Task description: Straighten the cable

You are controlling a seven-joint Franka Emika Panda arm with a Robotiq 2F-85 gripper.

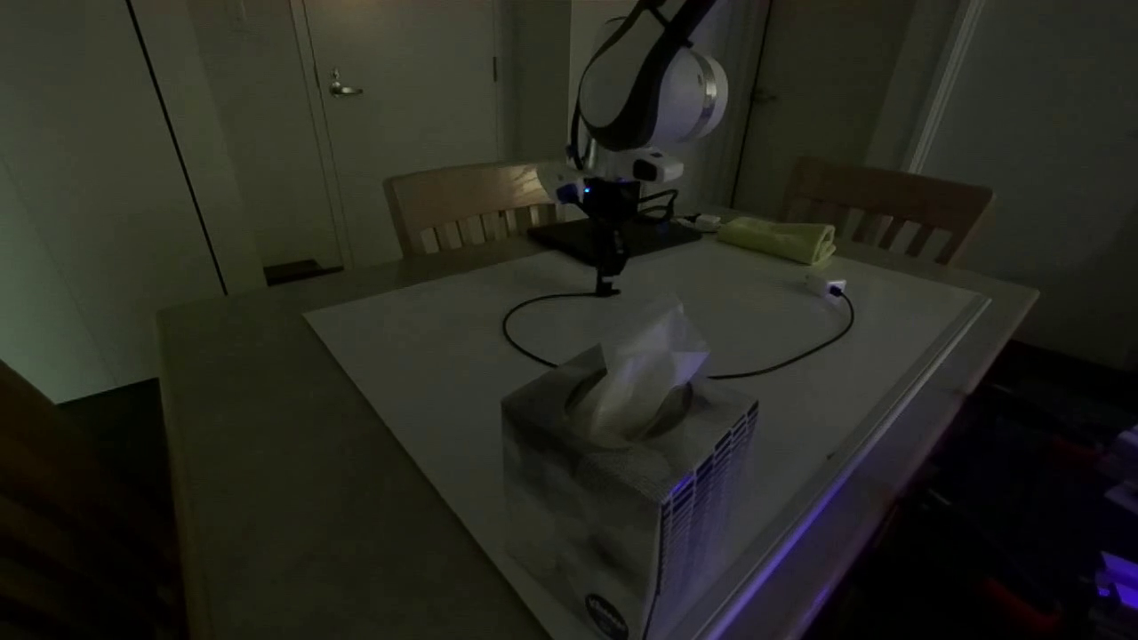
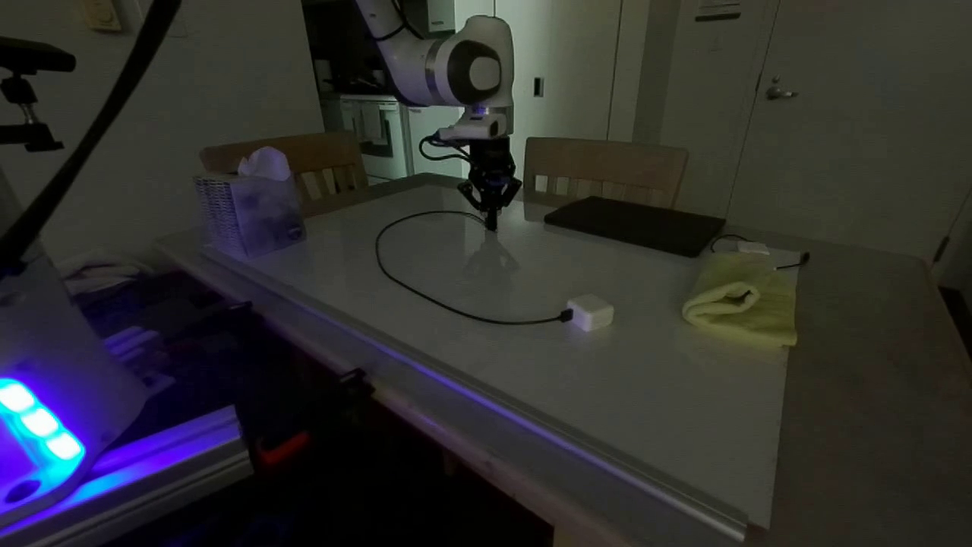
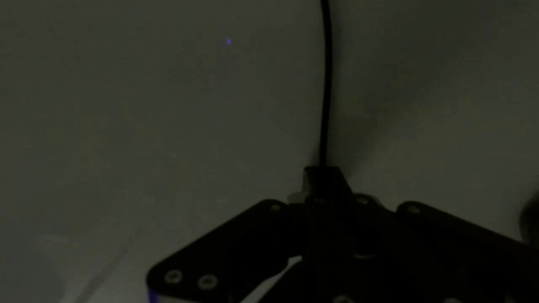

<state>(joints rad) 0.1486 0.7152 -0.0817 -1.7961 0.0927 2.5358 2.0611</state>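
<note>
The cable (image 1: 504, 327) is a thin black cord on the white board, also visible in an exterior view (image 2: 456, 310). It bows in one wide arc from my gripper to a white adapter block (image 2: 591, 312), where its plug is attached. The block also shows in an exterior view (image 1: 825, 284). The tissue box hides part of the arc there. My gripper (image 1: 607, 289) points down at the board, its fingers closed on the cable near one end. It also shows in an exterior view (image 2: 491, 222). In the wrist view the cable (image 3: 327, 84) runs straight out from the closed fingertips (image 3: 322, 172).
A tissue box (image 1: 578, 498) stands on the board, also in an exterior view (image 2: 267, 216). A flat black pad (image 2: 636, 224) lies beyond the gripper. A folded yellow cloth (image 2: 744, 304) and a small white plug (image 2: 752, 248) lie near it. The white board (image 2: 645, 403) covers much of the table.
</note>
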